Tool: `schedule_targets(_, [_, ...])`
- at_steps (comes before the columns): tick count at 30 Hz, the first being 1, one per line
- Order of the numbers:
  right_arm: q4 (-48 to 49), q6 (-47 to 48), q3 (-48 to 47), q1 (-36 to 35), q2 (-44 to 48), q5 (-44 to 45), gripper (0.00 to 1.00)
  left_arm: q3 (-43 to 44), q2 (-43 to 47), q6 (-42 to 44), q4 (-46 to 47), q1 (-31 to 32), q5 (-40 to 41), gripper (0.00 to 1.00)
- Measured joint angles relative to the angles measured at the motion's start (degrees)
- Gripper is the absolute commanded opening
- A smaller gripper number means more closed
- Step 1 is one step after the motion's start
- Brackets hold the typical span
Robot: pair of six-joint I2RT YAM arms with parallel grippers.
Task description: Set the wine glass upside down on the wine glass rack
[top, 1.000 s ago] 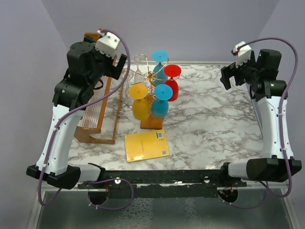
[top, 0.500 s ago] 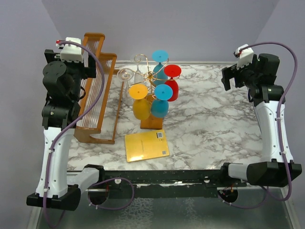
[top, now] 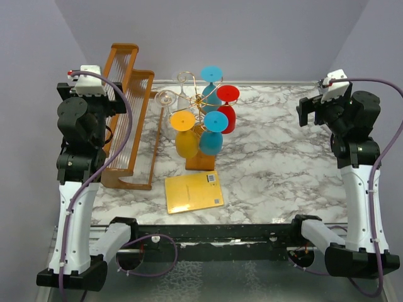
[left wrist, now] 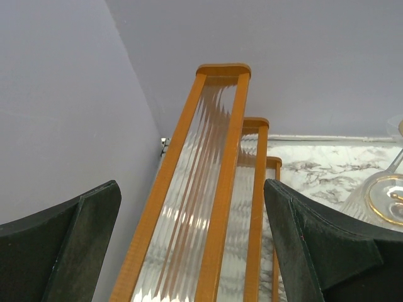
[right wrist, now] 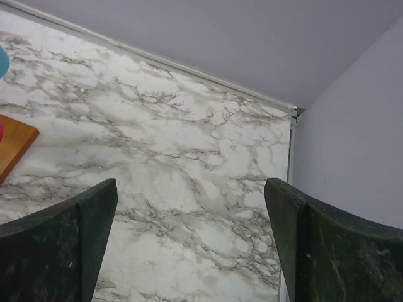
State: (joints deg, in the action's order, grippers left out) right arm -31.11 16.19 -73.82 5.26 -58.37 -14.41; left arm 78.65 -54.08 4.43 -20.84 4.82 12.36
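Note:
The wine glass rack (top: pixel 200 100) is a thin gold wire stand on a brown wooden base (top: pixel 200 161) at mid table. Yellow (top: pixel 184 133), blue (top: pixel 213 131) and red (top: pixel 228 108) glasses hang from it upside down. A clear wine glass (top: pixel 167 104) with a gold rim hangs foot up at its left side, and shows at the right edge of the left wrist view (left wrist: pixel 381 196). My left gripper (top: pixel 112 94) is open and empty, raised by the wooden frame, well left of the rack. My right gripper (top: pixel 308 112) is open and empty over the table's far right.
A large three-tier wooden frame with clear rods (top: pixel 129 116) stands at the left, right under my left gripper (left wrist: pixel 192 251). A yellow card (top: pixel 194 192) lies in front of the rack. The rack's base corner (right wrist: pixel 12 145) shows left of my right gripper (right wrist: pixel 189 251).
My left arm has pulled back to the left from the rack's left side, open, leaving the clear glass hanging there. My right arm has drawn back a little to the right.

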Motion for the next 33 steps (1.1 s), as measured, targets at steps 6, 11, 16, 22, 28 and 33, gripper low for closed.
schedule_targets(6, [0.1, -1.0, 1.8, 0.0, 2.5, 0.1, 1.00, -3.7, 1.6, -0.3, 0.1, -0.3, -0.6, 0.99])
schedule_targets(11, [1.4, -0.9, 4.5, 0.0, 8.5, 0.0, 1.00, -4.2, 3.3, -0.2, -0.7, -0.3, -2.1, 0.99])
schedule_targets(16, [1.2, -0.9, 1.3, 0.0, 10.1, -0.1, 1.00, -5.2, 6.0, -0.2, -1.4, -0.5, -3.8, 0.99])
schedule_targets(22, [0.3, -1.1, -0.1, 0.0, 11.6, -0.9, 1.00, -5.2, 6.3, -0.3, -2.4, -0.6, -5.3, 0.99])
schedule_targets(28, [-2.1, -1.2, -0.1, 0.2, 12.4, -2.3, 1.00, -5.2, 5.7, -0.5, -4.4, -0.7, -5.8, 0.99])
schedule_targets(33, [-2.1, -1.6, -0.1, 0.6, 12.3, -1.7, 1.00, -4.6, 5.6, -0.7, -5.1, -0.8, -6.0, 0.99])
